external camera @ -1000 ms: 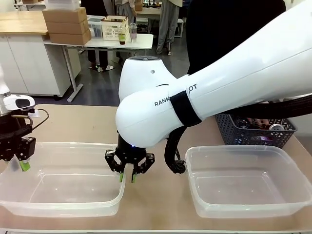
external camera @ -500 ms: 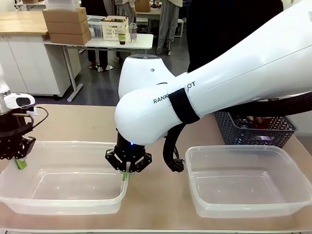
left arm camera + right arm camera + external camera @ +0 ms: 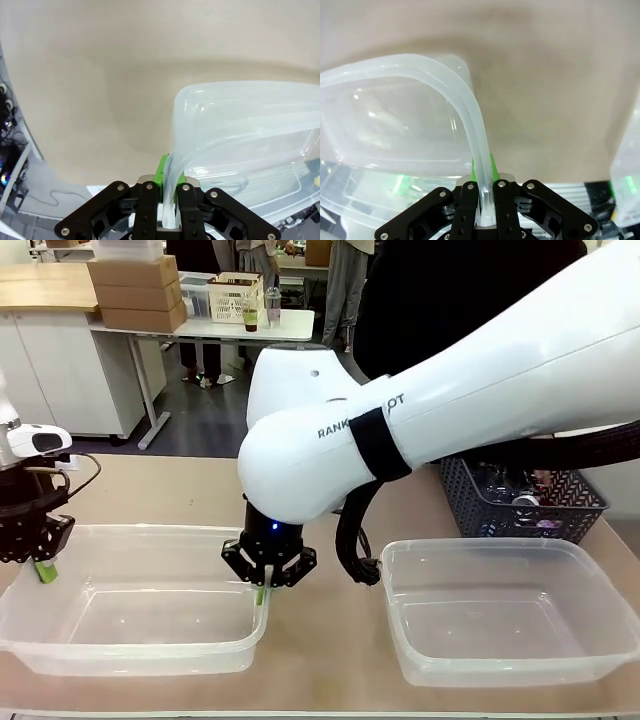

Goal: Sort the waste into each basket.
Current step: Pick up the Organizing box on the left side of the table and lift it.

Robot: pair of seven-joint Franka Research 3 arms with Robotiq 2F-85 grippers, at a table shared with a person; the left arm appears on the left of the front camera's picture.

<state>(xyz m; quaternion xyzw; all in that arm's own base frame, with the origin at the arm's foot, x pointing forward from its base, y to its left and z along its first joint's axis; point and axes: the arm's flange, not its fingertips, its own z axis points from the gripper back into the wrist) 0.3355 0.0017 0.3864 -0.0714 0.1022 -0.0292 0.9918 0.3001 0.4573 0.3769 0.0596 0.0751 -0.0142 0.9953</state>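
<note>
right gripper (image 3: 260,594) clamps tub (image 3: 120,664); crate (image 3: 480,515) beyond

Tan table (image 3: 225,328) — cardboard boxes (image 3: 135,290) behind

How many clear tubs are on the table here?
2. The left tub sits at the robot's left, its ends clamped by the left gripper and right gripper. The right tub sits in front of the dark basket. None seems hidden.

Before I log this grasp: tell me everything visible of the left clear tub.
The left clear tub is translucent plastic, rectangular, round-cornered, with a rolled rim, and empty. It is at the left of the table. The left gripper is shut on its left rim, the right gripper on its right rim.
</note>
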